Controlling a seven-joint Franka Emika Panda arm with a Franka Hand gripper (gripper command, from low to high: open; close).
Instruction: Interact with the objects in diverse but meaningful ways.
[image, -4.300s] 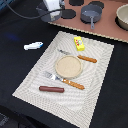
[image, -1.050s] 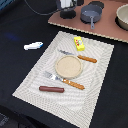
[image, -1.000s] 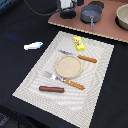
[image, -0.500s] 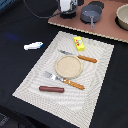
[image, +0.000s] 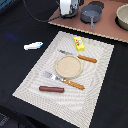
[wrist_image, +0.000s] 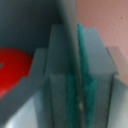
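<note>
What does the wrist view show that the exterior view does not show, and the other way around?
Only the wrist view shows the red tomato, blurred and very close, beside the gripper fingers. Only the exterior view shows the placemat with the plate, fork, knife, sausage and yellow block, the fish on the dark table, and the pot. Both show the gripper and the pink board, from far and from near.

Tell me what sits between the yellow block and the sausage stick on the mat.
The tan plate, flanked by knife and fork, between yellow block and sausage, exterior view.
</note>
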